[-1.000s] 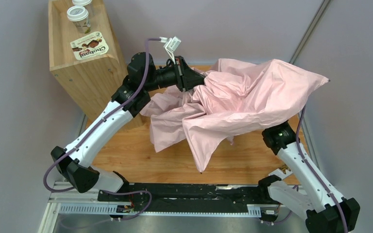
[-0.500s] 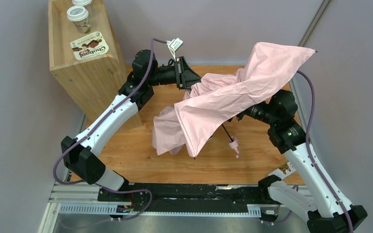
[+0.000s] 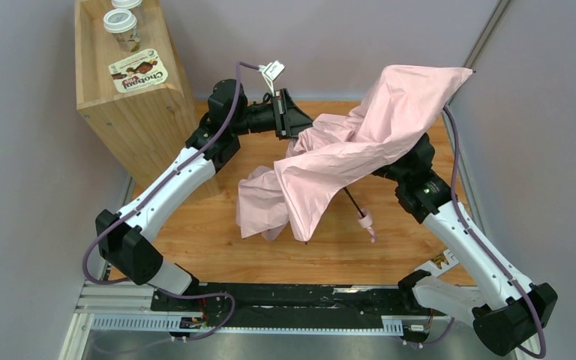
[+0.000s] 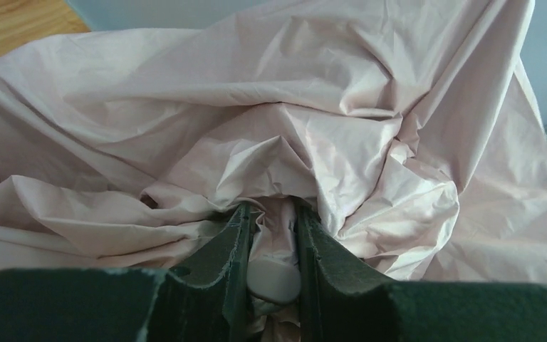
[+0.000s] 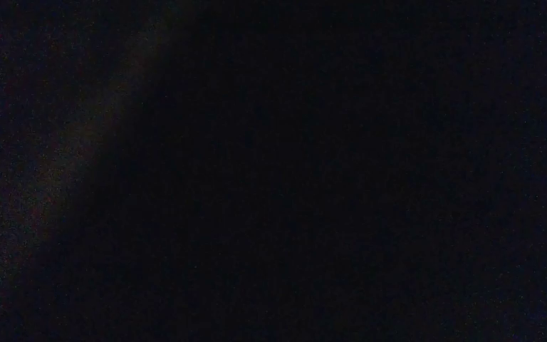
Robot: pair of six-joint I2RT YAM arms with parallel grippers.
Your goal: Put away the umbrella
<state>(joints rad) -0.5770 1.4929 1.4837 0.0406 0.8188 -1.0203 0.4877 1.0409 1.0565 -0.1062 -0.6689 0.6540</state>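
Two arms have the umbrella [image 3: 360,154] slung between them above the far half of the table [image 3: 202,247]. Its pale pink canopy rises toward the far right corner and sags toward the middle, and I cannot tell whether the low folds touch the wood. The left gripper [image 4: 274,239] has its fingers pinched on a fold of fabric, with a pale rounded tip between them. The right gripper is buried under the canopy and its own camera shows only black, so I cannot tell how its fingers stand. A black shaft [image 3: 351,201] and pink strap [image 3: 365,221] hang below the cloth. By my judgement much is left to do: the canopy is slack but not gathered, wrapped or strapped.
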